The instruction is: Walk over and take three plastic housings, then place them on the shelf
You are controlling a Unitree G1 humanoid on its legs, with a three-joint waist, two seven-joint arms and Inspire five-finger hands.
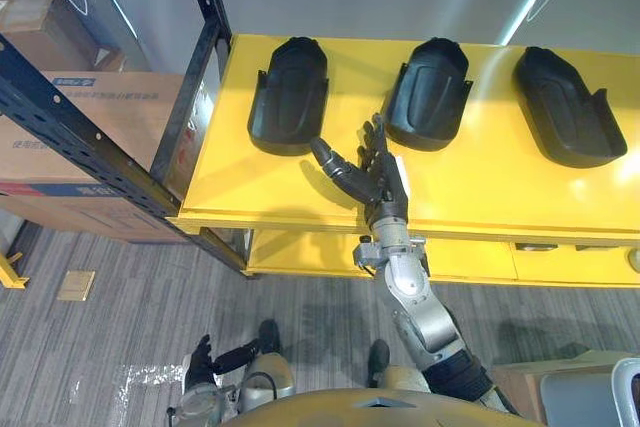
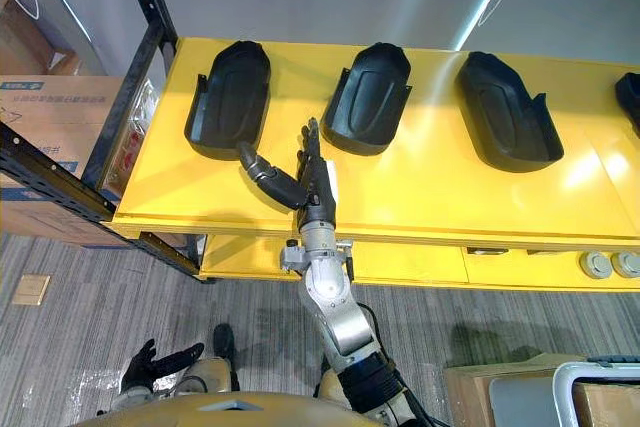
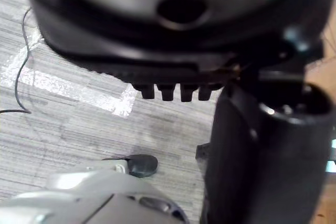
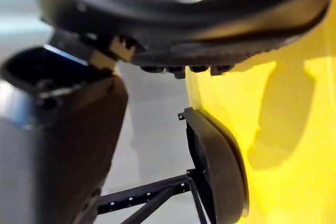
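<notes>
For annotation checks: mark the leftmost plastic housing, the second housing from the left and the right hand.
leftmost plastic housing (image 1: 290,97), left eye view, centre of its top.
second housing from the left (image 1: 430,92), left eye view, centre of its top.
right hand (image 1: 378,182), left eye view, middle of the hand, below the fingers.

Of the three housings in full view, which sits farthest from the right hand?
The rightmost housing; the open right hand sits between the left housing and middle housing.
</notes>
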